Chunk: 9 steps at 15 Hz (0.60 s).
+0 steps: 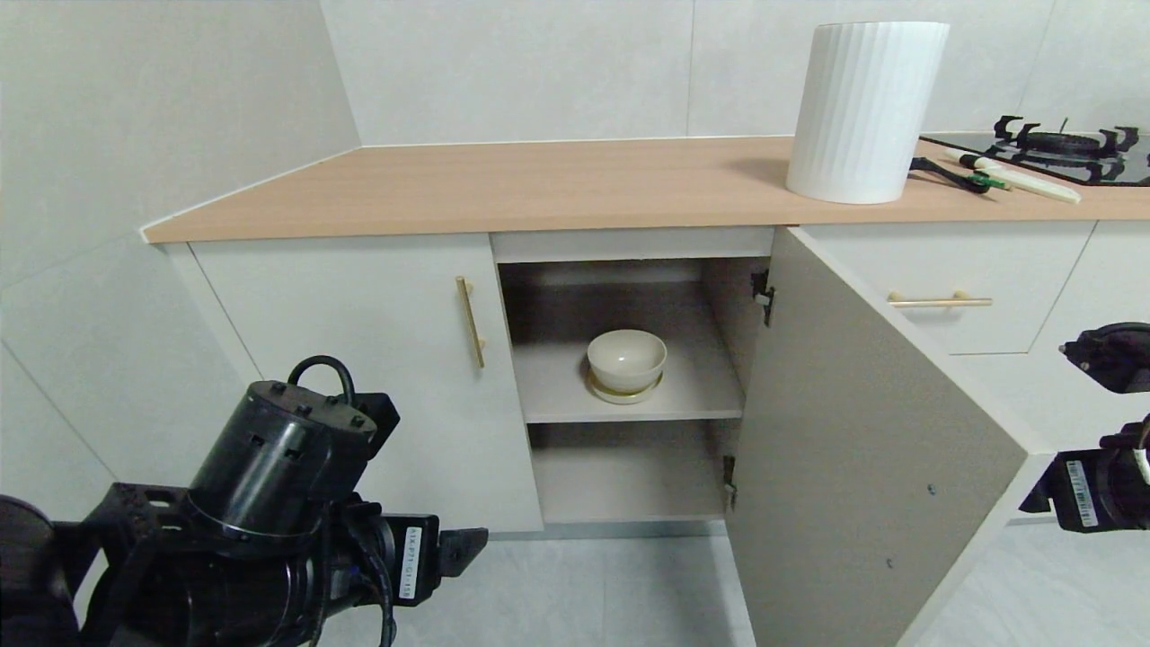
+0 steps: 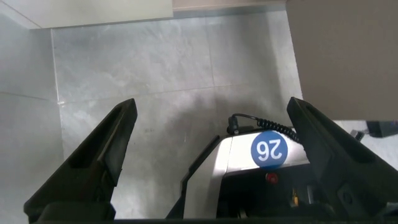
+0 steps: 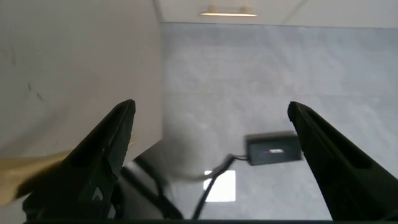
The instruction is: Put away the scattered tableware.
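The black left arm (image 1: pixel 269 503) sits low, its left gripper (image 2: pixel 214 155) pointing down with black fingers (image 2: pixel 99 155) spread wide. The black right arm (image 1: pixel 1110 431) is low too, and the right gripper (image 3: pixel 211 162) has fingers (image 3: pixel 102 155) equally far apart.

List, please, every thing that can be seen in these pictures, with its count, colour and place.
bowl: one, cream, on the upper shelf of the open cupboard, standing on the plate.
plate: one, pale with a yellowish rim, under the bowl.
cupboard door: one, grey, swung open at the right of the shelves.
worktop: one, light wood, above the cupboard.
container: one, white, ribbed, on the worktop.
utensils: two, one black, one white, between container and stove.
stove: one, black, at the worktop's far right.
left pincer: one, black, open, over the floor.
right pincer: one, black, open, over the floor beside the open door.
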Tool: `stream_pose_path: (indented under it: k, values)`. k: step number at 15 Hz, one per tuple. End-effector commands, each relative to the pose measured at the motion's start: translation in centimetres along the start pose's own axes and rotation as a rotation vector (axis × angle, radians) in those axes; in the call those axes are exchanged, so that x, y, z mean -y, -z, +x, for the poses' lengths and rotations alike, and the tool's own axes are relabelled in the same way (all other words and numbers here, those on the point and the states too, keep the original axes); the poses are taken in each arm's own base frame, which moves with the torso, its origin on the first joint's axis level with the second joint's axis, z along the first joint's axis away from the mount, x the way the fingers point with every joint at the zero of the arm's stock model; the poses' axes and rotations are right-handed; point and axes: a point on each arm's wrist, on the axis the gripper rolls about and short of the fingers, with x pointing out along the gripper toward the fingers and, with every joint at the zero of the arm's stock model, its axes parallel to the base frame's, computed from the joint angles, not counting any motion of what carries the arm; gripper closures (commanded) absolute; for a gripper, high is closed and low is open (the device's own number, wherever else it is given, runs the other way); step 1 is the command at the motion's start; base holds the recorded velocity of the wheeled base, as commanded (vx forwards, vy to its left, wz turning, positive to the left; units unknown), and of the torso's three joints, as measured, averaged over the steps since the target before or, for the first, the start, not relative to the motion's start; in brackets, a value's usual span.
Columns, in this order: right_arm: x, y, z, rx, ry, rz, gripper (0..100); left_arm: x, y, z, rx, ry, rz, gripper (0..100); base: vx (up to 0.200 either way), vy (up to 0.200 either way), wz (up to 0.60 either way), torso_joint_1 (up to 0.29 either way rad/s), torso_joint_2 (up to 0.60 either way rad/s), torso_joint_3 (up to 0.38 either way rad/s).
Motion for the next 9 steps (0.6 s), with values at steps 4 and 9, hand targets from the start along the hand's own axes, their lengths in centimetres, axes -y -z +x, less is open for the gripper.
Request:
stream_pose_path:
  k: [4,9]
  values:
    - [-3.4,0.6,1.1,-0.053,-0.106,-0.007,0,0.0,0.0,0.0,-0.003,0.0,0.0,0,0.0,0.0,0.0,0.0,0.0,0.0]
    - [-6.6,0.6,1.9,-0.025,-0.206,0.049,0,0.0,0.0,0.0,-0.004,-0.001,0.001,0,0.0,0.0,0.0,0.0,0.0,0.0]
